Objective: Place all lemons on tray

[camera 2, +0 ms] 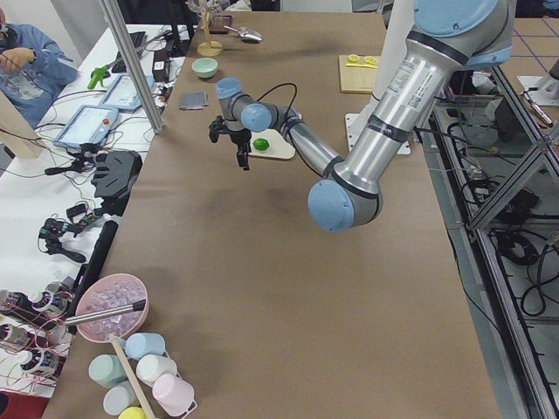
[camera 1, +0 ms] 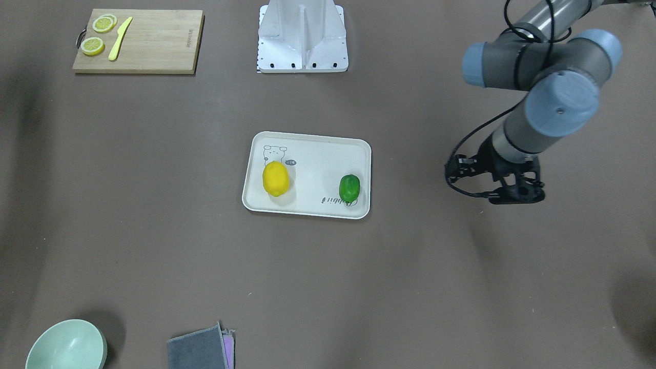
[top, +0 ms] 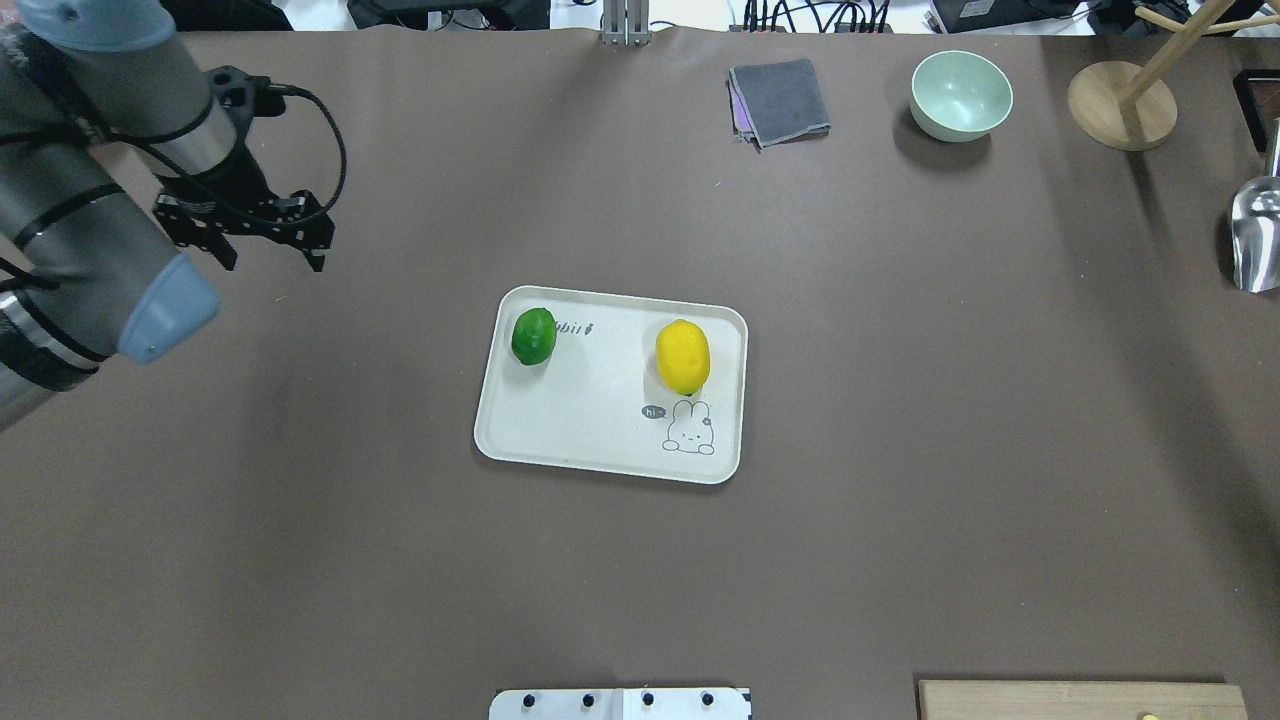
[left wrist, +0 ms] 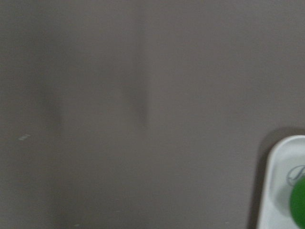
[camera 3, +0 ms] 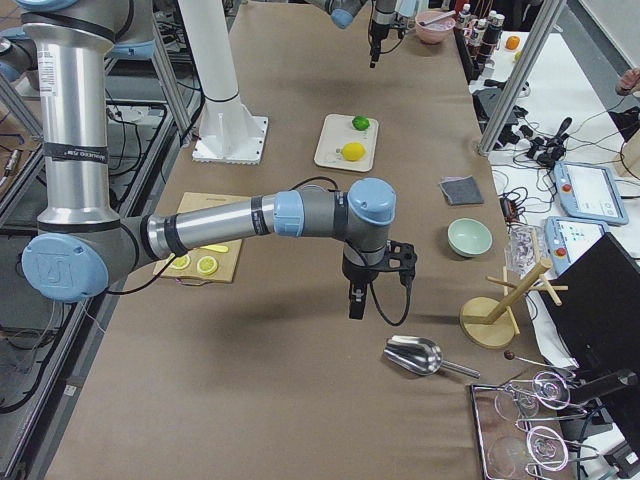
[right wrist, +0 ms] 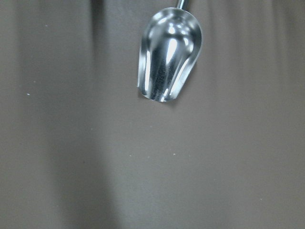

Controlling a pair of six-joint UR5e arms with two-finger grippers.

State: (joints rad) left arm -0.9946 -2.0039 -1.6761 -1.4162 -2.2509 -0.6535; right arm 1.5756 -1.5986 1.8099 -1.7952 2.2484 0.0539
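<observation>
The cream-white tray with the rabbit print lies mid-table. The yellow lemon and the smaller green lemon both rest on it, apart from each other. They also show in the front-facing view: tray, yellow lemon, green lemon. My left gripper hangs open and empty above the bare table, to the left of the tray and beyond it. Its wrist view catches the tray's corner and the green lemon's edge. My right gripper shows only in the exterior right view; it is open and empty.
A metal scoop lies under my right wrist, at the overhead view's right edge. A green bowl, a grey cloth and a wooden stand sit at the far side. A bamboo board holds lemon slices and a yellow knife.
</observation>
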